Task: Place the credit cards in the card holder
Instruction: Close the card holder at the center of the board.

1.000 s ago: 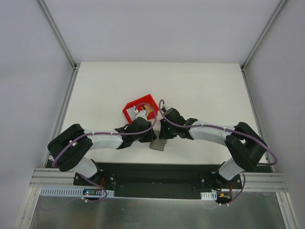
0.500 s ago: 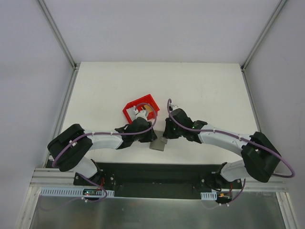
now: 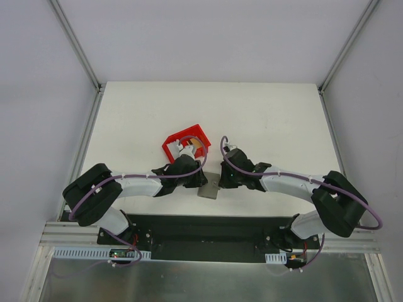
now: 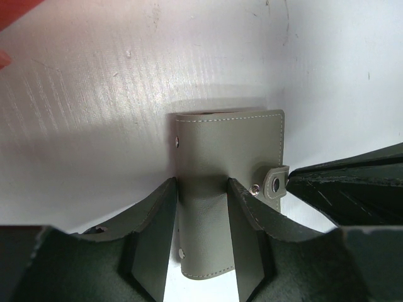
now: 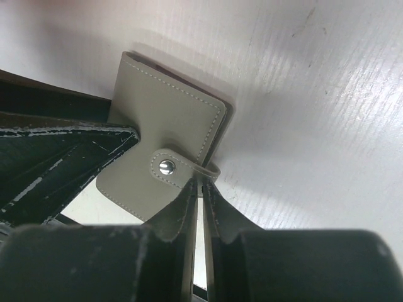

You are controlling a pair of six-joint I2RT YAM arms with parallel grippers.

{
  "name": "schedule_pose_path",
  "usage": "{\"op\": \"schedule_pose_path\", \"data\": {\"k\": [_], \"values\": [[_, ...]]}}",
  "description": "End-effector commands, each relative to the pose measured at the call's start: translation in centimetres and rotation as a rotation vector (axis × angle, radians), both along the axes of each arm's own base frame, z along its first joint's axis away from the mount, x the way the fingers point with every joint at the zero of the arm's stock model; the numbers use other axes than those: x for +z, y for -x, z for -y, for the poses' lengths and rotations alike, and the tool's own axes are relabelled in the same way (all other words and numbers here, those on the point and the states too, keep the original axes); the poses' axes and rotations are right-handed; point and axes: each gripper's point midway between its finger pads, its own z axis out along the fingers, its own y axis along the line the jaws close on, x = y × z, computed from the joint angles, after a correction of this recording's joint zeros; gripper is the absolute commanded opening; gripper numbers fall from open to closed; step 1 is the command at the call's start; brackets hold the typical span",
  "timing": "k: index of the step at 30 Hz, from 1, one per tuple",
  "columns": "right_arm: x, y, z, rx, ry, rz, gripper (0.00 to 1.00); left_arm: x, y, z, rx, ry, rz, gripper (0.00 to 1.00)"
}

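The grey card holder (image 3: 210,190) lies shut on the table near the front edge, its snap strap (image 5: 169,167) unfastened. My left gripper (image 3: 200,181) is open. Its fingers rest over the holder's (image 4: 227,145) left half, one by the spine and one on the cover. My right gripper (image 3: 221,179) is nearly closed, with its fingertips (image 5: 189,195) against the strap at the holder's (image 5: 167,119) edge. A tan credit card (image 3: 198,146) shows in the red bin (image 3: 171,145). The other cards are hidden by my left arm.
The red bin stands just behind my left wrist; its corner shows in the left wrist view (image 4: 12,7). The right finger (image 4: 352,189) reaches in beside the holder. The black base plate (image 3: 208,226) runs along the table's front edge.
My right arm has drawn its gripper back to the right, to the holder's strap side. My left arm and the holder have stayed in place.
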Motion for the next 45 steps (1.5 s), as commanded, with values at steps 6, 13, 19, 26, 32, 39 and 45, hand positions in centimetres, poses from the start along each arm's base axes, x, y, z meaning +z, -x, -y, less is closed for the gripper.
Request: {"op": "schedule_pose_path", "data": {"k": [6, 13, 19, 26, 32, 39, 45], "values": [[1.8, -1.0, -2.1, 0.028, -0.067, 0.020, 0.10, -3.3, 2.7, -2.7, -0.041, -0.131, -0.097, 0.38], [1.9, -1.2, -2.7, 0.042, -0.070, 0.023, 0.10, -3.3, 2.7, -2.6, -0.042, -0.129, -0.096, 0.38], [2.0, -1.2, -3.2, 0.053, -0.073, 0.020, 0.11, -3.3, 2.8, -2.6, -0.043, -0.129, -0.096, 0.38], [1.7, -1.3, -3.5, 0.062, -0.063, 0.016, 0.11, -3.3, 2.8, -2.6, -0.043, -0.129, -0.099, 0.38], [1.3, -1.3, -3.9, 0.079, -0.058, 0.003, 0.11, -3.2, 2.8, -2.6, -0.044, -0.126, -0.098, 0.38], [1.6, -0.9, -4.3, 0.113, -0.068, -0.008, 0.12, -3.3, 2.8, -2.7, -0.041, -0.131, -0.097, 0.38], [1.5, -0.6, -4.1, 0.120, -0.056, -0.012, 0.11, -3.3, 2.7, -2.6, -0.043, -0.128, -0.100, 0.38]]}}
